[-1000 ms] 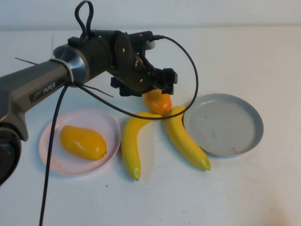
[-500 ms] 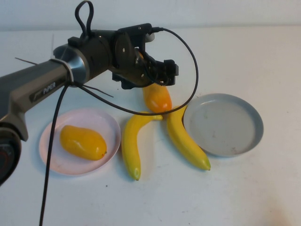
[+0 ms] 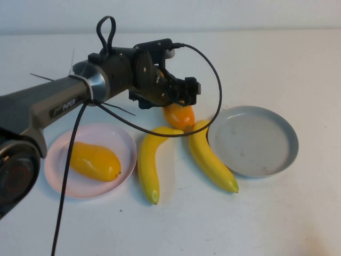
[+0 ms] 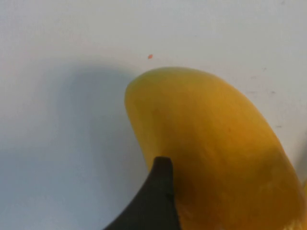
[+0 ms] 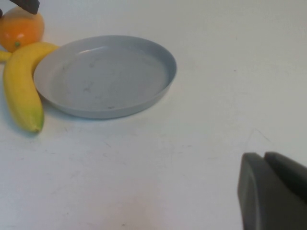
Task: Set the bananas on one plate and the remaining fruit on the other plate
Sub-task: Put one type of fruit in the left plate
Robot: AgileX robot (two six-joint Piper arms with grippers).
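In the high view the left gripper (image 3: 180,98) hangs just behind the grey-blue plate's (image 3: 282,133) left edge, right over a mango-like fruit (image 3: 179,116) on the white table (image 3: 277,213); whether its jaws grip that fruit cannot be told. Two bananas (image 3: 209,157) lie just left of the grey-blue plate, the nearer one touching its rim, their far tips meeting at the fruit. Further left of that plate, the pale pink plate (image 3: 64,184) holds the second mango-like fruit (image 3: 95,161). In the left wrist view one dark fingertip (image 4: 158,191) lies against the orange-yellow fruit (image 4: 216,148). In the right wrist view the right gripper (image 5: 273,191) sits well apart from the grey-blue plate (image 5: 158,88), jaws shut on nothing; a banana (image 5: 21,88) touches that plate.
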